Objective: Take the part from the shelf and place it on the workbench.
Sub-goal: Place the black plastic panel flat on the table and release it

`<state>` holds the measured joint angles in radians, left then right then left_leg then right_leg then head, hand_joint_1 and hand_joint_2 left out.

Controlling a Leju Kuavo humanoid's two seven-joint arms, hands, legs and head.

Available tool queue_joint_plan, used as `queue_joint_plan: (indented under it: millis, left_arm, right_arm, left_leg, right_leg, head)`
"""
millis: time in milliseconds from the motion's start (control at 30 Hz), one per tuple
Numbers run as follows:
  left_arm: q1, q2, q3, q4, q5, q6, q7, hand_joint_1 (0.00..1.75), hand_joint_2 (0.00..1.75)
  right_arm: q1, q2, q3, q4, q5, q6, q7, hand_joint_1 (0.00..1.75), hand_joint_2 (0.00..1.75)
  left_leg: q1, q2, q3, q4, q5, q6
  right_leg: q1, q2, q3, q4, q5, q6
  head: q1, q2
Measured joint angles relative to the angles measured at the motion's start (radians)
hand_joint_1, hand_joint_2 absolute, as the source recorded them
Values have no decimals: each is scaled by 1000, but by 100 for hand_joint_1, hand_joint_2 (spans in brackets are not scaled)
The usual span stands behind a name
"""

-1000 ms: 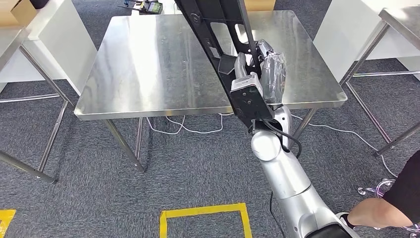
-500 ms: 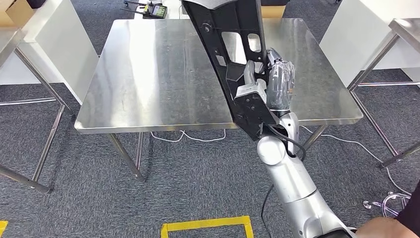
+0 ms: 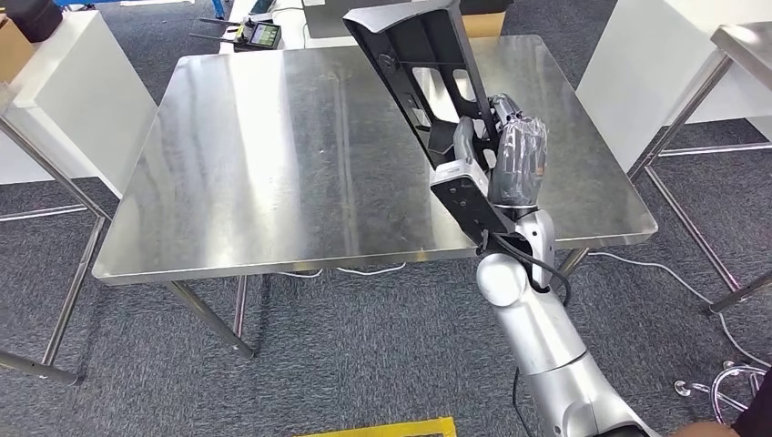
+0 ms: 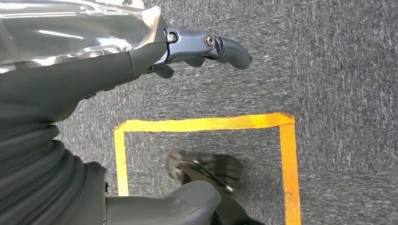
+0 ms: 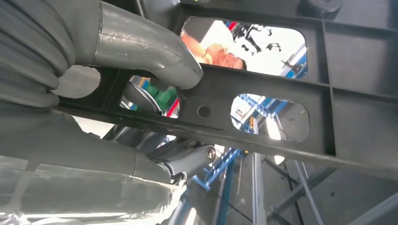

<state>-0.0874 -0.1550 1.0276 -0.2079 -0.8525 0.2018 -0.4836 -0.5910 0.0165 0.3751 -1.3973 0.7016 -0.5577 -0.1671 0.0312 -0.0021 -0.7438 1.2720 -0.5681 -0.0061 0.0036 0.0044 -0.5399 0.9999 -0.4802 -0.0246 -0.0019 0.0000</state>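
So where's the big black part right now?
In the head view, the black part is up in the air, gripped by the right hand over the right side of the steel workbench.

Far end of the black part (image 3: 414, 68) behind the top edge.

grey carpet floor (image 3: 346, 346) with yellow tape (image 4: 206, 124). shiny metal table (image 3: 273, 164), white boxes (image 3: 64, 100) beside it.

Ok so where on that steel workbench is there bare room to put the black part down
The workbench top is bare across its left and middle, out to the near and left edges. Only the right side is crowded, where the right hand holds the black part above it.
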Motion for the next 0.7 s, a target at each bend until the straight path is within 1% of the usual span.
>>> queue_joint_plan:
  millis: [33,67,100,133,167,200,233,267,300,333,367,400,433,467,500,533,567,600,633,667,700]
  left_arm:
    - [0,0,0,0,0,1,2,0,175]
    - [0,0,0,0,0,2,3,0,175]
    - [0,1,0,0,0,4,4,0,175]
    - [0,2,0,0,0,5,5,0,175]
    - [-1,2,0,-1,0,7,7,0,175]
    - [-1,2,0,-1,0,9,8,0,175]
    - [-3,0,0,-2,0,10,9,0,175]
    - [-4,-1,0,-2,0,11,10,0,175]
    - [-5,-3,0,-2,0,12,11,0,175]
    - [-6,-4,0,-3,0,13,12,0,175]
    - [-8,-6,0,-3,0,15,14,0,175]
    - [-9,-6,0,-3,0,16,16,0,175]
    - [-11,-8,0,-3,0,17,18,0,175]
    - [-12,-9,0,-3,-1,18,20,0,175]
    - [-12,-11,0,-3,-2,18,21,0,175]
    - [-12,-13,0,-3,-3,17,22,0,175]
    - [-12,-15,0,-3,-4,16,23,0,175]
    - [-13,-15,0,-4,-6,14,23,0,175]
    - [-14,-15,0,-4,-7,12,23,0,175]
    - [-15,-14,0,-5,-9,10,23,0,175]
    - [-16,-14,0,-5,-12,8,22,0,175]
  right_arm:
    - [1,0,0,0,14,-1,4,175,175]
    - [2,1,0,0,29,-3,10,175,175]
    - [1,2,0,1,46,-7,15,175,175]
    - [1,3,0,2,65,-10,22,175,175]
    - [0,5,0,3,85,-13,31,175,175]
    - [-1,7,0,5,105,-15,41,175,175]
    - [-3,8,-1,6,121,-16,49,175,175]
    - [-4,9,-1,6,137,-16,59,175,175]
    - [-6,9,-1,7,155,-16,68,175,175]
    - [-11,9,-2,9,179,-16,79,175,175]
    - [-17,9,-2,12,206,-16,92,175,175]
    - [-23,8,-2,18,237,-15,107,175,175]
    - [-29,7,-2,28,271,-14,123,175,175]
    - [-35,7,-2,41,308,-11,140,175,175]
    - [-43,6,-2,58,346,-7,156,175,175]
    - [-52,6,-2,78,383,-4,171,175,175]
    - [-63,6,-2,98,418,-2,184,175,175]
    - [-77,6,-2,121,450,-1,196,175,175]
    - [-93,6,-2,147,481,1,208,175,175]
    - [-110,6,-2,176,511,4,221,175,175]
    - [-128,8,-1,207,541,10,234,175,175]
  left_leg:
    - [-5,0,-2,-33,18,9]
    - [-12,0,9,-90,60,23]
    - [-22,-5,23,-148,113,40]
    - [-31,-8,37,-197,156,55]
    - [-39,-11,51,-229,184,67]
    - [-45,-14,60,-246,193,75]
    - [-48,-13,72,-258,190,79]
    - [-47,-13,88,-270,190,83]
    - [-45,-13,103,-284,191,87]
    - [-40,-13,118,-295,191,90]
    - [-36,-13,130,-304,188,91]
    - [-33,-13,137,-308,183,91]
    - [-30,-13,143,-309,176,88]
    - [-27,-14,150,-309,169,84]
    - [-23,-15,157,-308,161,78]
    - [-18,-16,165,-307,153,71]
    - [-13,-17,172,-303,144,62]
    - [-8,-18,178,-297,134,52]
    - [-4,-19,181,-291,125,43]
    - [-3,-19,181,-285,116,33]
    - [-4,-18,180,-281,110,24]
  right_leg:
    - [6,2,15,0,-11,-2]
    - [10,3,30,-1,-23,-3]
    - [14,5,47,-1,-35,-3]
    - [16,7,58,-3,-46,-1]
    - [16,9,67,-9,-54,3]
    - [16,10,75,-11,-56,8]
    - [15,11,79,-13,-54,17]
    - [16,11,79,-7,-50,24]
    - [17,10,71,16,-43,32]
    - [16,9,49,53,-41,39]
    - [13,8,12,109,-47,40]
    - [9,7,-31,171,-60,41]
    - [3,7,-76,226,-82,42]
    - [-4,7,-113,260,-102,44]
    - [-12,6,-135,265,-106,54]
    - [-21,5,-140,236,-88,71]
    - [-30,3,-128,175,-47,92]
    - [-39,0,-110,104,2,114]
    - [-42,-4,-97,43,34,123]
    - [-42,-7,-85,6,55,118]
    - [-40,-9,-84,-6,62,103]
  head:
    - [0,0]
    - [0,0]
    - [2,0]
    - [5,0]
    - [7,0]
    - [9,0]
    - [8,0]
    - [6,0]
    - [6,0]
    - [6,0]
    - [7,0]
    - [8,0]
    - [9,0]
    - [9,0]
    - [9,0]
    - [9,0]
    - [9,0]
    - [11,0]
    - [14,0]
    - [17,0]
    - [17,0]
